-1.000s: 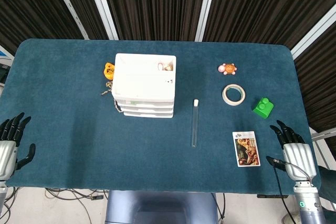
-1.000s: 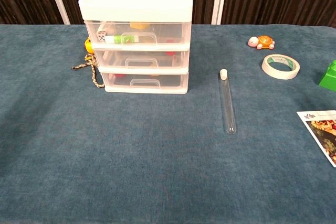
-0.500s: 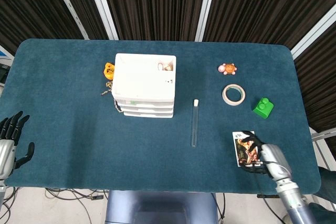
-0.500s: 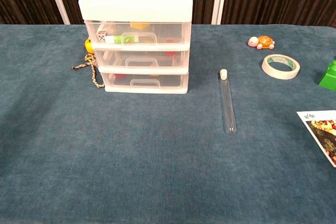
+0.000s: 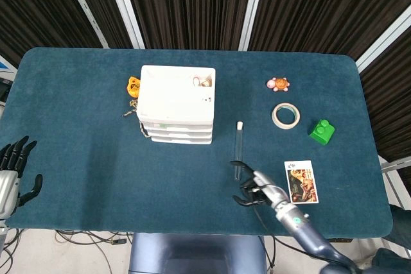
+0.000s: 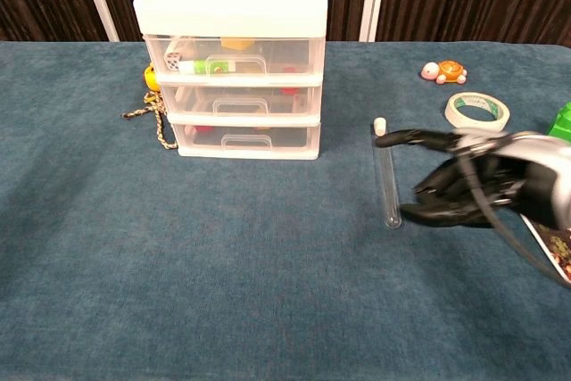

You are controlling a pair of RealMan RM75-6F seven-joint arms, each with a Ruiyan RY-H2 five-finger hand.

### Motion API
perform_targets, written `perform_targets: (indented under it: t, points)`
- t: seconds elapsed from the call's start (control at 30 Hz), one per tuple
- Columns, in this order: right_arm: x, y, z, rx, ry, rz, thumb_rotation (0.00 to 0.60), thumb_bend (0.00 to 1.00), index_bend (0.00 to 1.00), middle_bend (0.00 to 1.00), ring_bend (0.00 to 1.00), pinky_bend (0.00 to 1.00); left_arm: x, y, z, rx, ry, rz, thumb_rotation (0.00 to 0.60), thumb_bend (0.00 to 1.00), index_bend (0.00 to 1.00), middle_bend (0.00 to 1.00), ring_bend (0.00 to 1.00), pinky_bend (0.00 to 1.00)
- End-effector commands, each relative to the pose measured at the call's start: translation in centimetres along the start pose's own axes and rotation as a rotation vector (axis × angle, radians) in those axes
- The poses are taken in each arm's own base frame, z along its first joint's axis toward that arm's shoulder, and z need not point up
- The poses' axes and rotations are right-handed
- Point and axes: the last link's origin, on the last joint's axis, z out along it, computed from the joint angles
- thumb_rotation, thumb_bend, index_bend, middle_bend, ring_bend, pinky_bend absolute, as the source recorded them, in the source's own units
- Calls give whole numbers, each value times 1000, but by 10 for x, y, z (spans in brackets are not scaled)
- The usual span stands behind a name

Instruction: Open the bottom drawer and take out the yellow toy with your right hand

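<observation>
A white three-drawer cabinet [image 5: 176, 104] [image 6: 234, 55] stands left of the table's middle, all drawers closed. Its bottom drawer [image 6: 246, 139] shows a clear front with a handle and something red inside; no yellow toy shows in it. A yellow piece lies in the top drawer [image 6: 236, 44]. My right hand [image 5: 252, 186] [image 6: 464, 186] hovers over the cloth right of the cabinet, beside a glass tube [image 6: 385, 176] [image 5: 238, 152], fingers spread, holding nothing. My left hand [image 5: 14, 171] hovers open above the table's left front edge.
An orange toy [image 5: 133, 86] and a braided cord [image 6: 157, 118] lie left of the cabinet. A turtle toy [image 5: 279, 84], tape roll [image 5: 285, 115], green brick [image 5: 321, 131] and picture card [image 5: 301, 181] sit on the right half.
My right hand has swept left from the table's right front edge, past the picture card, to the near end of the glass tube. The left hand barely moved.
</observation>
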Motion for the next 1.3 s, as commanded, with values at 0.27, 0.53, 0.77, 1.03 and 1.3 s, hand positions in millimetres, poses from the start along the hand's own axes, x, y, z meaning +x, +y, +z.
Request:
perform_targets:
  t: [0.27,0.53,0.77,1.03,1.3]
  points:
    - [-46,-17,70,-28,-6,73,600,518,27,944,945,1000,1,-3,1,15,-4,-14,600,478,59,0,0,0]
    - [-73,-32,98,-97,29,125,600,610,25,955,961,1000,2,-4,2,30,-12,-27,600,478,60,0,0,0]
    - [-88,-40,115,-113,44,148,600,610,25,963,972,1000,2,-3,1,27,-18,-32,600,478,60,0,0,0]
    - [-100,-43,130,-117,83,128,600,610,25,964,975,1000,3,-4,3,35,-20,-42,600,478,63,0,0,0]
    - [-106,-42,144,-140,84,96,600,611,27,964,975,1000,2,-4,3,37,-26,-45,600,478,85,0,0,0]
